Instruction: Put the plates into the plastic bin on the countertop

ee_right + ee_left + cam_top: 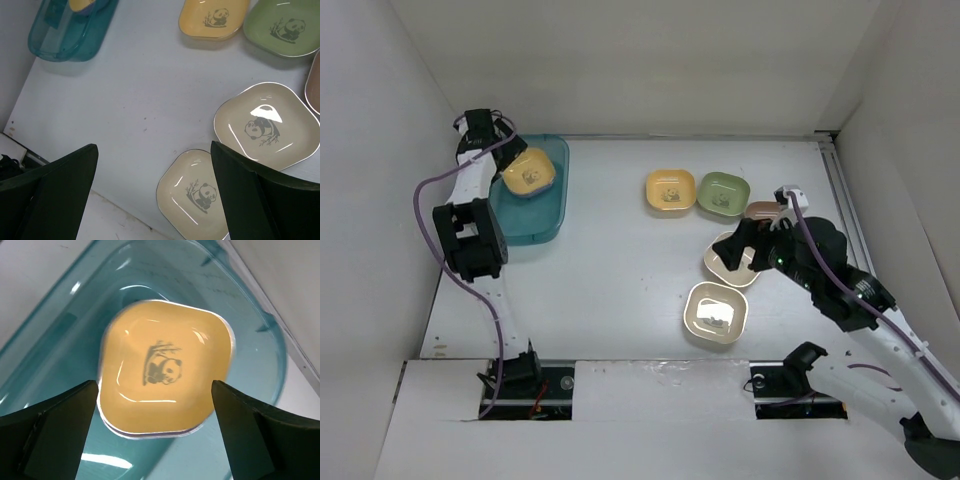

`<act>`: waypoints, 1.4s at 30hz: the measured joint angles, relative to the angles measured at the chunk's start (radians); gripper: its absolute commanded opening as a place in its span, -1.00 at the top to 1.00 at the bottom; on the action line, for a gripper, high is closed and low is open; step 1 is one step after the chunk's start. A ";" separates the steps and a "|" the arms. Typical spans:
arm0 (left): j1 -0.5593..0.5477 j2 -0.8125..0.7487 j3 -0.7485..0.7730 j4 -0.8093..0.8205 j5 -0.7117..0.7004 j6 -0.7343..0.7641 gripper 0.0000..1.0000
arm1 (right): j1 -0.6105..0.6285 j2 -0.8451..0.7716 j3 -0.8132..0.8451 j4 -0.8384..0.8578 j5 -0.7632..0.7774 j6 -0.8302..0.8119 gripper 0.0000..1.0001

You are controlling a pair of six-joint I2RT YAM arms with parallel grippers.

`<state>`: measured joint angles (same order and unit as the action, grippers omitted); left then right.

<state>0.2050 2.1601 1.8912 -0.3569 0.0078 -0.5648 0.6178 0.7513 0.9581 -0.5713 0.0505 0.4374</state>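
The teal plastic bin (pixel 542 222) stands at the far left of the countertop (pixel 620 270). A yellow plate (pixel 528 172) lies in it on top of a purple-edged plate (pixel 150 435). My left gripper (pixel 510 150) is open over the bin (pixel 240 405), its fingers apart on either side of the yellow plate (pixel 165 367) and not touching it. My right gripper (pixel 750 245) is open and empty above two beige plates (pixel 730 262) (pixel 716 313). A yellow plate (pixel 670 190), a green plate (pixel 723 192) and a brown plate (pixel 762 211) lie behind them.
White walls close in the countertop on the left, back and right. A metal rail (pixel 840 195) runs along the right edge. In the right wrist view the beige plates (pixel 265 125) (pixel 197 192) lie below the open fingers (pixel 60 190), with the bin (pixel 70 30) at top left.
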 measured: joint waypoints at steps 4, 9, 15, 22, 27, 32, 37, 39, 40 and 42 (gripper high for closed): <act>-0.070 -0.091 0.000 -0.014 -0.050 -0.004 -0.99 | 0.000 -0.019 0.000 -0.001 0.010 -0.001 -1.00; -0.315 -0.179 0.108 -0.025 -0.122 0.008 -0.99 | 0.000 -0.017 0.001 -0.008 0.077 0.013 -1.00; -0.686 -0.099 0.162 0.019 -0.116 0.032 -0.99 | 0.000 0.010 0.014 -0.033 0.143 0.035 -1.00; -0.748 0.127 0.154 0.026 -0.088 0.037 -0.91 | 0.000 -0.020 0.027 -0.042 0.141 0.039 -1.00; -0.711 0.182 0.143 0.001 -0.116 0.034 -0.68 | 0.000 -0.045 0.029 -0.050 0.140 0.039 -1.00; -0.711 0.190 0.140 0.010 -0.157 0.023 0.22 | 0.000 -0.044 0.029 -0.050 0.131 0.039 -1.00; -0.719 0.252 0.140 0.005 -0.176 0.021 0.06 | 0.000 -0.036 0.029 -0.050 0.120 0.039 -1.00; -0.721 0.262 0.144 0.021 -0.191 0.019 0.02 | 0.000 -0.037 0.029 -0.050 0.117 0.039 -1.00; -0.723 0.262 0.144 0.021 -0.195 0.021 0.14 | 0.000 -0.037 0.029 -0.050 0.116 0.039 -1.00; -0.724 0.264 0.144 0.015 -0.204 0.018 0.72 | 0.000 -0.037 0.029 -0.049 0.114 0.039 -1.00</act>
<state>-0.5194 2.4241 2.0354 -0.3416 -0.1963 -0.5465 0.6178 0.7147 0.9867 -0.6205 0.1650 0.4759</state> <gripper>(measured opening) 0.334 0.999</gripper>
